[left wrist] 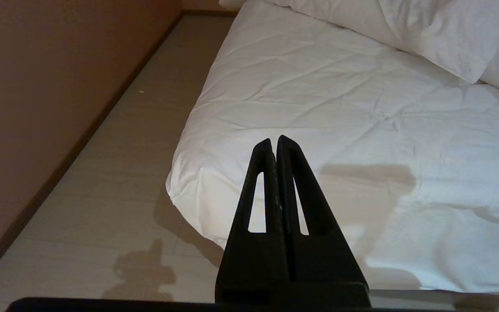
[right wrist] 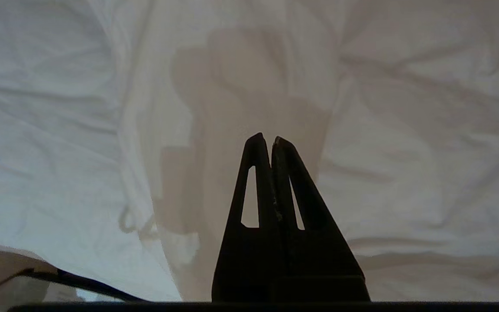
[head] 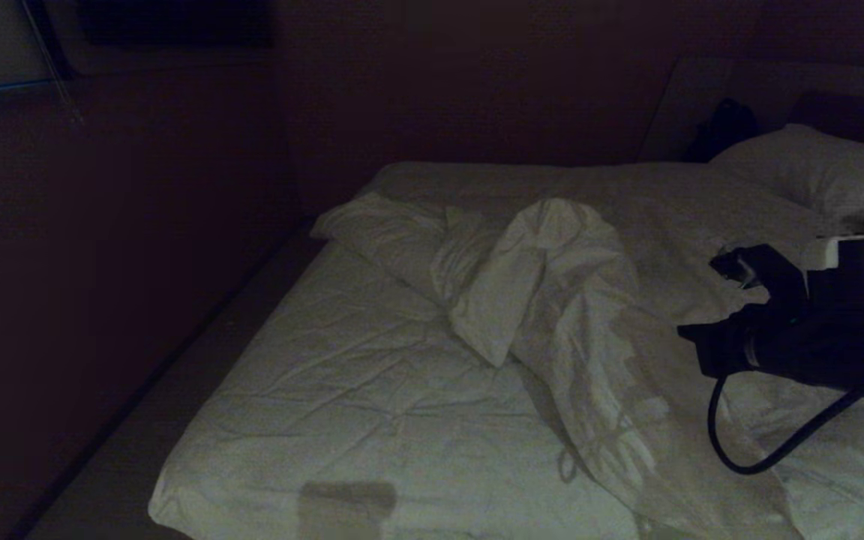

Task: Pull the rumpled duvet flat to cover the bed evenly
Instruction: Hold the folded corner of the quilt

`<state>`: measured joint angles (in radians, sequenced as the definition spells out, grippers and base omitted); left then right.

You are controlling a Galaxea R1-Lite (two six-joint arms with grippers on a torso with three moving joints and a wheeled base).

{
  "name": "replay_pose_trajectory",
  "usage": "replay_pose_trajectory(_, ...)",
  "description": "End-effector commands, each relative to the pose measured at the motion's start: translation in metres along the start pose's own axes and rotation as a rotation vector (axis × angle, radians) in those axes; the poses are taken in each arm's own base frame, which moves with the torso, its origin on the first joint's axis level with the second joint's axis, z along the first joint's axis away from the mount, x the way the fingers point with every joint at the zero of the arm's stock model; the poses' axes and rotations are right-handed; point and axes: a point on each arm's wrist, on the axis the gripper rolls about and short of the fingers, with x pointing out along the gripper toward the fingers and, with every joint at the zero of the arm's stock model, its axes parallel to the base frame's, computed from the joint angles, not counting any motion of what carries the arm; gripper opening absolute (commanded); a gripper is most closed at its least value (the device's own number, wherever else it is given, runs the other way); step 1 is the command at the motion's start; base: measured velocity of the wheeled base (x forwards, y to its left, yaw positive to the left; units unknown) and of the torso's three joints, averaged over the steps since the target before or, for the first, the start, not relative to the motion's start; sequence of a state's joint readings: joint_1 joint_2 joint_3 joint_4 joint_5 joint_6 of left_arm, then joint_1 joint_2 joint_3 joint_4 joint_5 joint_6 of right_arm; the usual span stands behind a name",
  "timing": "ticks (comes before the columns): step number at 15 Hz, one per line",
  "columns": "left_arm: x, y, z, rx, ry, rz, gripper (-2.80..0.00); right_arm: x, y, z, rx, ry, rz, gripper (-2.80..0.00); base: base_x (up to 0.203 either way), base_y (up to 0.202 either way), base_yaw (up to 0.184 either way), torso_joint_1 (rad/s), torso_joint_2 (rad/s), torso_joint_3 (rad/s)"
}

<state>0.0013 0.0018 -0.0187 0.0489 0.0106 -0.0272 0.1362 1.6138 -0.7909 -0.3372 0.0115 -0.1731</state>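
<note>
nearest to us, at the bottom of the left wrist view, our left gripper point(left wrist: 274, 141) hangs with its two black fingers pressed together and nothing between them, above the near corner of the bed point(left wrist: 197, 182). a pale floor point(left wrist: 115, 182) runs along the left of that picture, beside a brown wall point(left wrist: 37, 108).

in the right wrist view our right gripper point(right wrist: 267, 139) is also pressed shut and empty, held over wrinkled white cloth, with its shadow falling on the cloth just beyond the tips. we cannot tell from that picture whether it touches the fabric.

in the head view our right arm point(head: 799, 330) comes in from the right edge at mid height, dark and bulky, with a black cable point(head: 747, 442) looping below it. it sits over the right part of the bed.

the duvet point(head: 552, 300) lies rumpled in the centre of the frame, bunched into a folded ridge that runs from the upper middle down toward the lower right. the creased white sheet point(head: 327, 390) is bare across the lower left.

farther back, a white pillow point(head: 814, 172) rests in the upper right, and the dark headboard point(head: 852, 112) stands behind it.
</note>
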Motion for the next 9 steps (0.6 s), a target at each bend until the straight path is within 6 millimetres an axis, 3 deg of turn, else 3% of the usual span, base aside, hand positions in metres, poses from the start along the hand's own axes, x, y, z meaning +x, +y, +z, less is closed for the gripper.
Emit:
replay_pose_trajectory(1,0.000,0.000,0.000,0.000,0.000,0.000,-2.80,0.012,0.002,-0.007,-0.002,0.038,0.008,-2.80,0.000,0.000,0.000,0.000,0.00,0.000)
replay_pose_trajectory(5,0.000,0.000,0.000,0.000,0.000,0.000,-2.80,0.011,0.005,-0.008,-0.014,0.044,0.017,-2.80,0.000,0.000,0.000,0.000,0.00,0.000)
replay_pose_trajectory(6,0.000,0.000,0.000,0.000,0.000,0.000,-2.80,0.013,0.008,-0.008,-0.020,0.047,0.024,0.00,0.000,0.000,0.000,0.000,0.00,0.000)
replay_pose_trajectory(9,0.000,0.000,0.000,0.000,-0.001,0.000,-2.80,0.014,0.017,-0.011,-0.044,0.061,0.040,0.00,0.000,0.000,0.000,0.000,0.00,0.000)
